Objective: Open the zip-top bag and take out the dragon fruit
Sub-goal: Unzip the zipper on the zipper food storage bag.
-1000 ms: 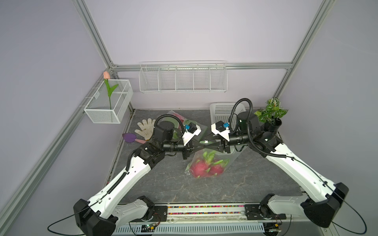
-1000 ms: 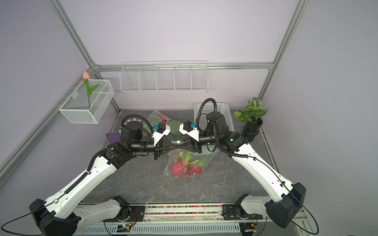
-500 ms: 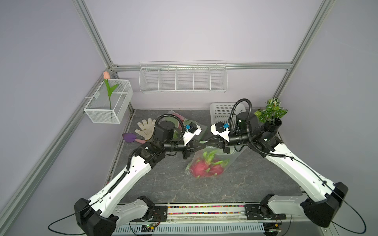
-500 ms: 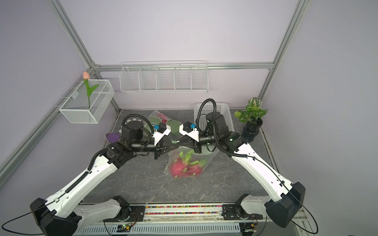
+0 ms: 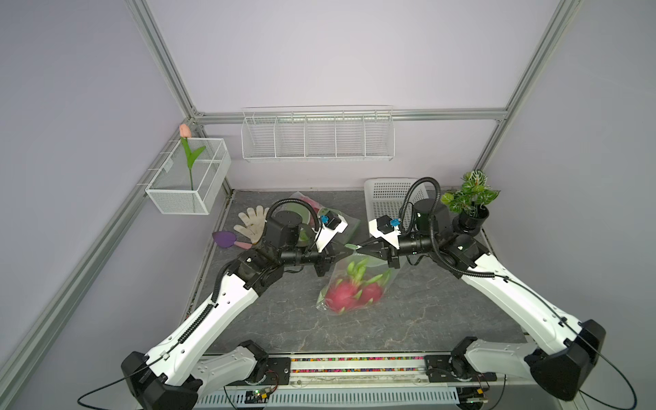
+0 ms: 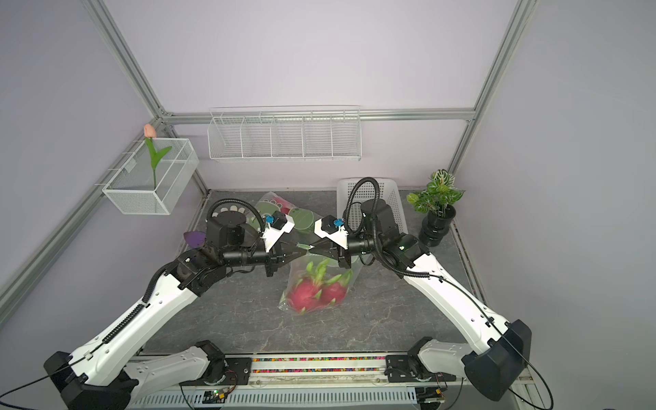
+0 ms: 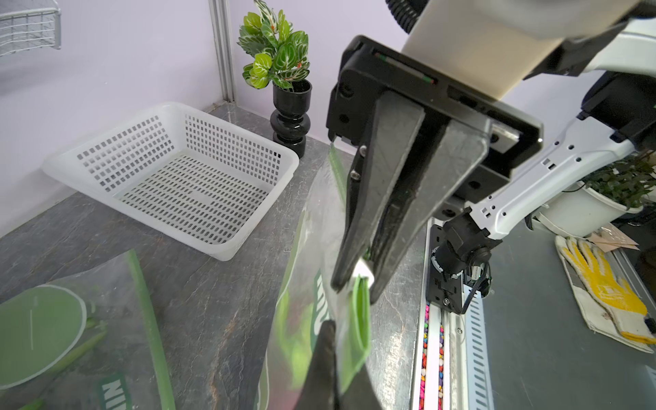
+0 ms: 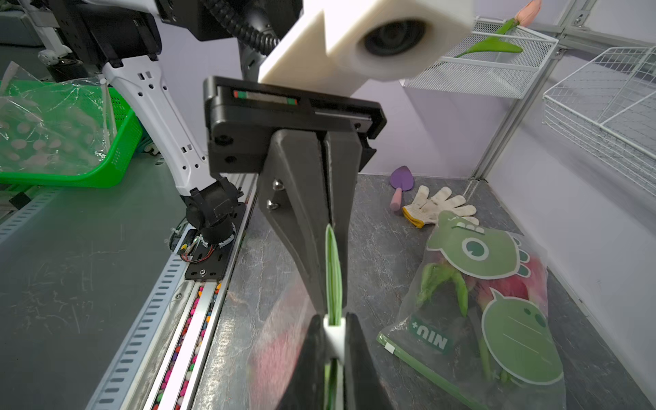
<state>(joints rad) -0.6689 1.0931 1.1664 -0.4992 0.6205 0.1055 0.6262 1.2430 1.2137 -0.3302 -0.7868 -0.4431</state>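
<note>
left gripper [image 5: 349,251] clamped on zip-top bag [image 5: 355,277] zip edge | right gripper [image 5: 359,248] pinching white slider [image 8: 333,335] | dragon fruit [image 5: 349,294] inside bag, 6 o'clock of fingertips, untouched

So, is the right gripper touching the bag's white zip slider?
Touching: the right wrist view shows the right gripper shut on the white zip slider, no gap.

L arm [image 5: 227,298] & R arm [image 5: 514,298] rise from bench's [image 5: 284,319] near edge, wrists abt level, pointing at each other over mid-bench; L gripper [image 5: 349,251] nipped tight on bag's [image 5: 384,279] zip edge; R gripper [image 5: 359,248] almost tip-to-tip w/ it, clamped on slider [image 8: 333,335].
</note>
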